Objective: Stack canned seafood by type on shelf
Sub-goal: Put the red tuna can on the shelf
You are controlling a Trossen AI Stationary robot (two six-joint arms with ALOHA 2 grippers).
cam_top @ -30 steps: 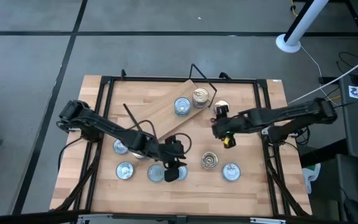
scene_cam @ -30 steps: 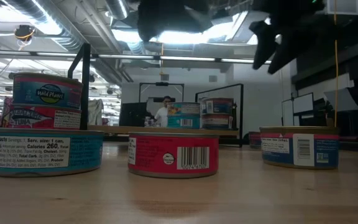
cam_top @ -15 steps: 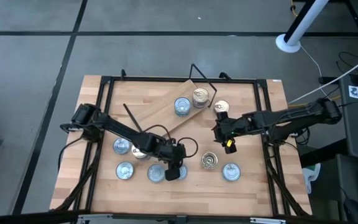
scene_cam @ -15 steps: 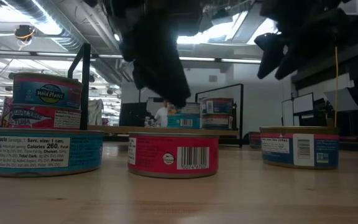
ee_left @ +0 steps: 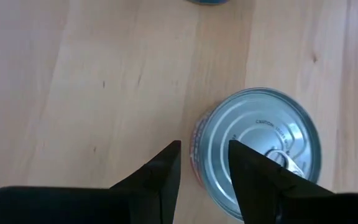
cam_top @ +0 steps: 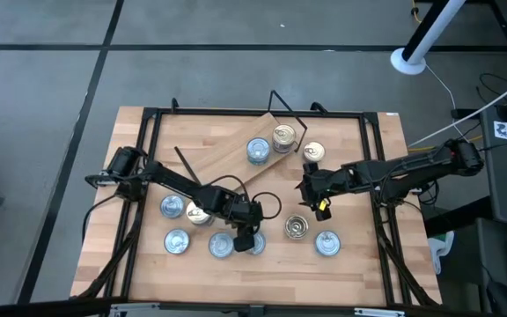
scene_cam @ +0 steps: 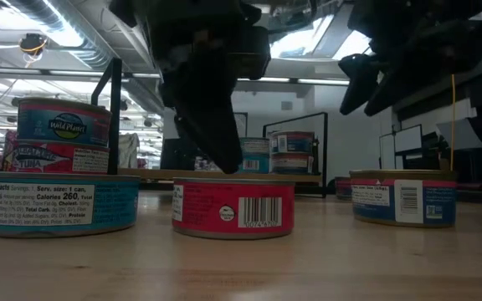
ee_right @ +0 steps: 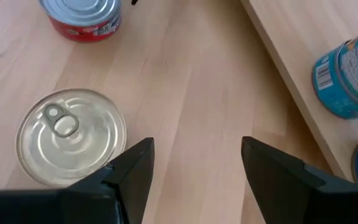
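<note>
Silver-lidded tin (ee_left: pixel 257 149) just beside left hand (ee_left: pixel 204 163), fingers parted

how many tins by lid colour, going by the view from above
silvery-blue lids: 6
gold lids: 4
total: 10 lids showing from above; any tin stacked under another is not counted

Red-labelled tin (scene_cam: pixel 233 207), blue-labelled tin (scene_cam: pixel 403 199), gold-lidded tin (ee_right: pixel 71 137), light wood shelf (cam_top: pixel 236 158).
</note>
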